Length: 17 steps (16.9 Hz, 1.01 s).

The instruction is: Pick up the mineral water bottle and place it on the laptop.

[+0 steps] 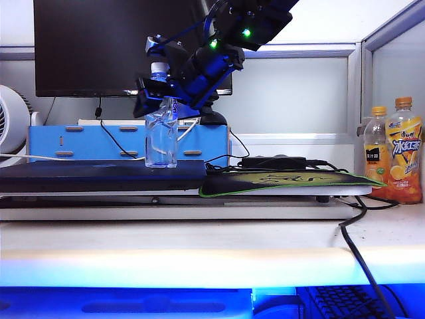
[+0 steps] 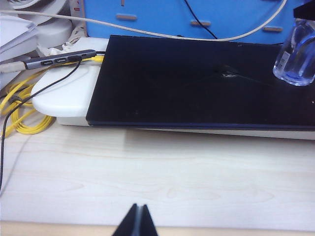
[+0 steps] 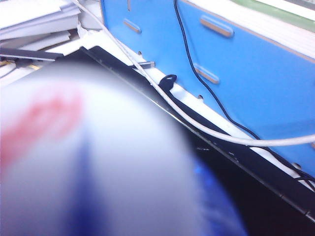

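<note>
Mineral water bottle (image 1: 161, 136) standing upright on the laptop (image 1: 99, 176), near its right end, in front of the blue box stand (image 1: 126, 143). Clear water visible in the lower part of the bottle; white cap on. In the left wrist view, only the bottle's base (image 2: 296, 54) seen, resting on the dark lid (image 2: 197, 83) toward 2 o'clock of that lid.

Right gripper (image 1: 163, 100) positioned around the bottle's upper body, arm descending from 1 o'clock in the exterior view. Jaws spread wide, flanking the neck; contact with the plastic cannot be told. Right wrist view filled by a blurred white cap (image 3: 98, 157) close to the lens.

Left gripper (image 2: 137, 222) low over bare light table (image 2: 157, 177), at 6 o'clock from the laptop and well apart from it; fingertips pressed together, nothing between them.

Two orange-capped juice bottles (image 1: 393, 149) standing upright at the far right, 3 o'clock from the laptop, both holding orange liquid, caps on. Green-edged mouse pad (image 1: 285, 181) lying just beside the laptop's right edge. White cable (image 3: 206, 130) draped along the stand's front.
</note>
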{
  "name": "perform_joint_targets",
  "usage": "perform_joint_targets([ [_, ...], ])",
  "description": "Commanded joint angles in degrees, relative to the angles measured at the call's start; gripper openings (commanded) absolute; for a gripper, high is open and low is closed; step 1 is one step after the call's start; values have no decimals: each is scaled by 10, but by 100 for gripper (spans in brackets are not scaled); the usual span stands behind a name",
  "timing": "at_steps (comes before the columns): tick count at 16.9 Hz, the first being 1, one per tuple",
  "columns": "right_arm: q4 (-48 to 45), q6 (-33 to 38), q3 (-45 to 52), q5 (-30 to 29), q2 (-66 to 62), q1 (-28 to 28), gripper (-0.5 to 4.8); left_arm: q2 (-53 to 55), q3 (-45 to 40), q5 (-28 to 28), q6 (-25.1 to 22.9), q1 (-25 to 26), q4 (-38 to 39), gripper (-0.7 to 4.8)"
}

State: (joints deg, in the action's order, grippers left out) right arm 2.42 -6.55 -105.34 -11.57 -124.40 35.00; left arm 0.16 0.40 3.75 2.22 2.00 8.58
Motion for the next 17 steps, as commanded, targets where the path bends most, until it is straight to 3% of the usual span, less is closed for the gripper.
perform_joint_targets([
  [1,-10,-3,-2,0,11,1,479,-1,0,1,-1,0,1,-2],
  [7,-12,-12,-2,-1,73,1,479,-1,0,1,-1,0,1,-2],
  [13,0,-12,-2,2,211,1,479,-1,0,1,-1,0,1,-2],
  [15,16,-12,-2,41,272,1,479,-1,0,1,-1,0,1,-2],
  [16,26,-12,-2,63,303,1,380,-1,0,1,-1,0,1,-2],
  [17,50,-12,-2,87,354,1,229,-1,0,1,-1,0,1,-2],
])
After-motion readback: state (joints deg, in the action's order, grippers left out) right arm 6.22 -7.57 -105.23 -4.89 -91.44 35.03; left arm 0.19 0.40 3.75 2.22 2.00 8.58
